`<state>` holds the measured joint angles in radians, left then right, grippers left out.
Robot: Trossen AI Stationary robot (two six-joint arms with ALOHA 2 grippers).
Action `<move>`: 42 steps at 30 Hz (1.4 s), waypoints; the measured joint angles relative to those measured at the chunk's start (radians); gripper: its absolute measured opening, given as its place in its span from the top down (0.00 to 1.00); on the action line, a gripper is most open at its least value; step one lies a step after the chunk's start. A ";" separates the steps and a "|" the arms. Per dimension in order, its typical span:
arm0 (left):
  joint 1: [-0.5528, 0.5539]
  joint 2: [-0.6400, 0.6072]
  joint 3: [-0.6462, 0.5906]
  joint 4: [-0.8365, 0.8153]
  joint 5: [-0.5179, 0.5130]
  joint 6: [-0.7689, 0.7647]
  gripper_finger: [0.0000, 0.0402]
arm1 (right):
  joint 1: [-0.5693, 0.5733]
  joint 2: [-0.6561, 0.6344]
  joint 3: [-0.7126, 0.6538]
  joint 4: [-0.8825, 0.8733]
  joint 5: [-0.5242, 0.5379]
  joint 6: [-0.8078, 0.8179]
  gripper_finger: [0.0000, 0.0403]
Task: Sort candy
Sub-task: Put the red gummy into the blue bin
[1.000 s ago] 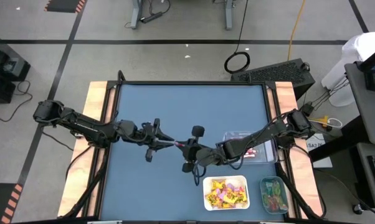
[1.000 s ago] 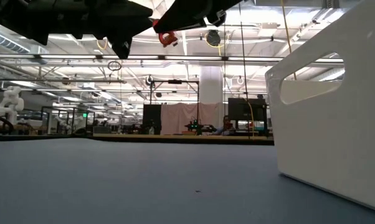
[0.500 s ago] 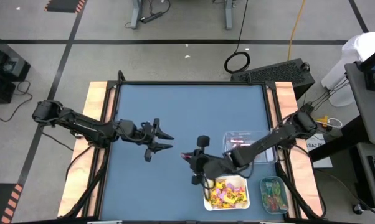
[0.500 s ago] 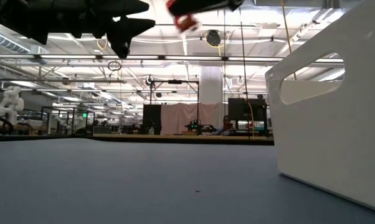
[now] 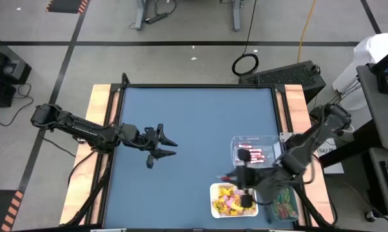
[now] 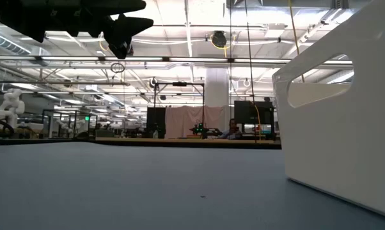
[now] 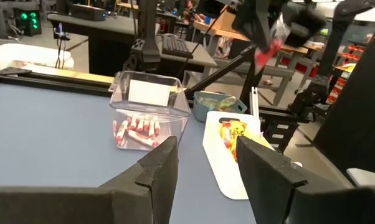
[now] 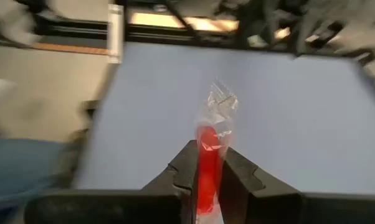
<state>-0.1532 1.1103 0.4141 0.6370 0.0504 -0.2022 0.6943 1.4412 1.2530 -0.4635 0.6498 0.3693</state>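
Observation:
My right gripper (image 8: 206,171) is shut on a thin red candy stick (image 8: 206,149) in a clear wrapper. It hangs in the air over the table's near right part, by the white tray (image 5: 214,205) of yellow and pink candy. The left wrist view shows this gripper (image 7: 268,37) high up with the red candy (image 7: 266,53). Left of the table's middle, my left gripper (image 5: 168,146) is open, pointing level, with nothing between its fingers (image 7: 156,171). A clear tray (image 5: 266,143) holds red sticks (image 5: 253,154). My right gripper pinches the red stick's body (image 8: 206,158) between its two fingers, which lie along it. The wrapper's clear twisted end (image 8: 220,104) sticks out ahead of the fingertips. The candy is lifted clear of the table.
A green-tinted tray (image 5: 283,203) with small sweets stands at the near right corner, beside the white tray. In the low view the white tray's wall (image 6: 339,128) fills the right side. The blue table top (image 5: 194,116) is bare at the far side and left.
My left gripper has opened and let go of the red candy at the table's middle, staying in place. My right gripper, shut on the candy, has carried it up and toward the table's near right, to the white tray, turning as it went.

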 joint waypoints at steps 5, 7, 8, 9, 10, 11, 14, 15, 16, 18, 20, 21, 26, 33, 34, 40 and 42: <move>0.000 0.000 0.000 -0.020 0.000 0.001 0.58 | 0.078 -0.104 0.000 -0.144 -0.125 0.186 0.91; 0.000 0.000 0.000 -0.022 0.000 0.001 0.58 | 0.102 -0.131 0.000 -0.202 -0.170 0.248 0.91; 0.000 0.000 0.000 -0.023 0.000 0.000 0.58 | 0.114 -0.143 0.000 -0.231 -0.194 0.289 0.91; 0.000 0.000 0.000 -0.024 0.000 0.000 0.58 | 0.124 -0.153 0.000 -0.256 -0.214 0.335 0.91; 0.000 0.000 0.000 -0.026 0.000 0.001 0.58 | 0.134 -0.160 0.000 -0.281 -0.232 0.385 0.91; 0.000 0.000 0.000 -0.026 0.000 0.000 0.58 | 0.143 -0.164 0.000 -0.306 -0.244 0.438 0.91; 0.000 0.000 0.000 -0.026 0.000 0.000 0.58 | 0.167 -0.164 0.000 -0.367 -0.277 0.613 0.91; 0.000 0.000 0.000 -0.026 0.000 0.000 0.58 | 0.174 -0.161 0.000 -0.385 -0.289 0.666 0.91; 0.000 0.000 0.000 -0.026 0.000 0.000 0.58 | 0.181 -0.155 0.000 -0.399 -0.302 0.716 0.91; 0.000 0.000 0.000 -0.026 -0.001 -0.001 0.58 | 0.197 -0.138 0.000 -0.424 -0.334 0.798 0.91; 0.000 0.000 0.000 -0.026 -0.009 -0.001 0.58 | 0.213 -0.118 0.000 -0.441 -0.372 0.879 0.91; 0.000 0.000 0.000 -0.026 -0.009 -0.001 0.58 | 0.220 -0.109 0.000 -0.440 -0.391 0.920 0.91; 0.000 0.000 0.000 -0.026 -0.010 -0.001 0.58 | 0.263 -0.051 0.000 -0.440 -0.501 1.062 0.91; 0.000 0.000 0.000 -0.026 -0.010 -0.002 0.58 | 0.309 0.021 0.000 -0.474 -0.543 1.293 0.91; 0.000 0.000 0.000 -0.027 -0.010 -0.003 0.58 | 0.311 0.032 0.000 -0.483 -0.566 1.316 0.91; 0.000 0.000 0.000 -0.028 -0.010 -0.003 0.58 | 0.337 0.080 0.000 -0.657 -0.688 1.411 0.91; 0.000 0.000 0.000 -0.028 -0.010 -0.002 0.58 | 0.346 0.087 0.000 -0.743 -0.710 1.437 0.91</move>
<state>-0.1532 1.1103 0.4141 0.6090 0.0406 -0.2047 1.0403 1.5279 1.2530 -1.2064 -0.0607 1.8059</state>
